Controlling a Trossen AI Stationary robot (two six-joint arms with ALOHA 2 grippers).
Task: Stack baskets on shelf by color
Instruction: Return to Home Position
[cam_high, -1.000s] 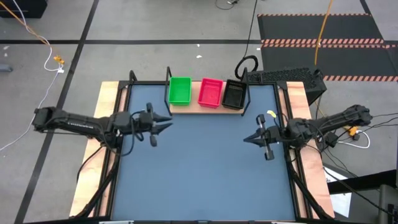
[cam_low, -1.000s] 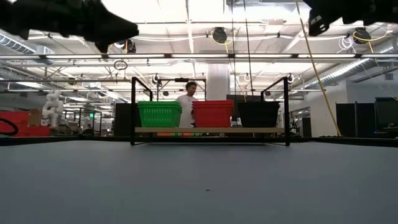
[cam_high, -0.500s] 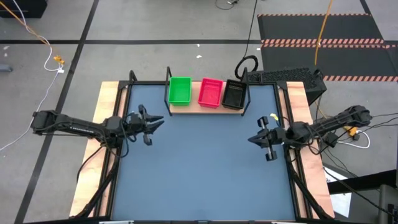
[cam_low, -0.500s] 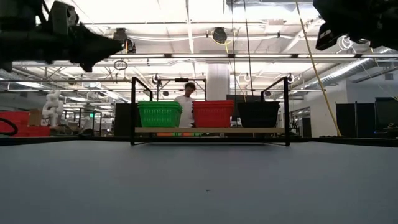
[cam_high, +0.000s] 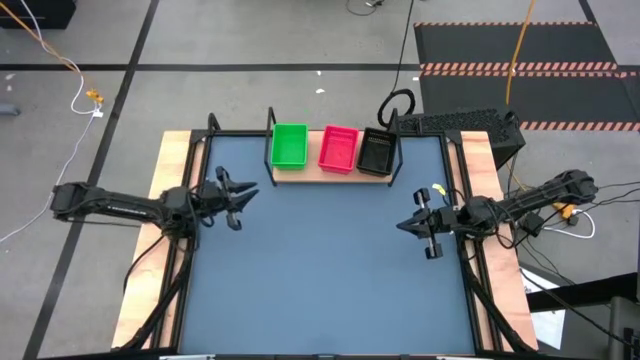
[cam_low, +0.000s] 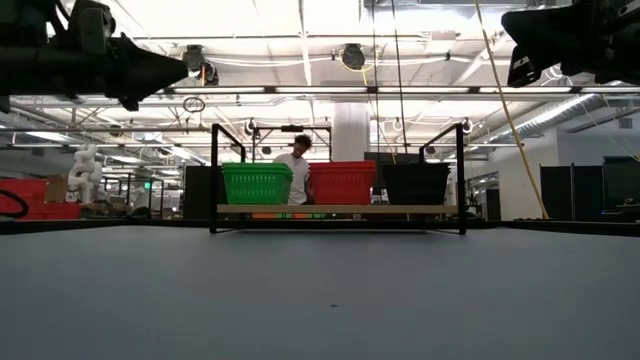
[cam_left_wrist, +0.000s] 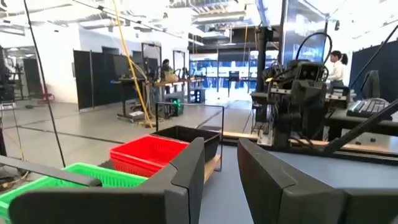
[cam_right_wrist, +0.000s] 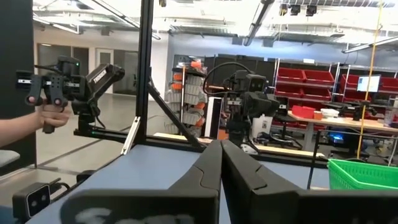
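The green (cam_high: 289, 145), red (cam_high: 338, 149) and black (cam_high: 375, 153) baskets stand side by side, bottoms down, on the tan shelf (cam_high: 330, 176) at the table's far edge. The low view shows them in the same row on the shelf board (cam_low: 338, 209). My left gripper (cam_high: 250, 187) hovers near the table's left edge, open with nothing between its fingers (cam_left_wrist: 221, 146). My right gripper (cam_high: 400, 226) hovers near the right edge, shut (cam_right_wrist: 221, 144) and holding nothing. Both are well clear of the shelf.
Black metal rails (cam_high: 190, 240) run along the table's left and right sides. A keyboard (cam_high: 455, 122) lies beyond the near right corner. A person (cam_low: 297, 165) stands in the room behind the shelf. A person's hand (cam_right_wrist: 43, 118) holds a handle off to one side.
My left gripper has drawn back toward the table's left edge and sunk lower, staying open. My right gripper has sunk a little near the right edge, staying shut. The baskets have not moved.
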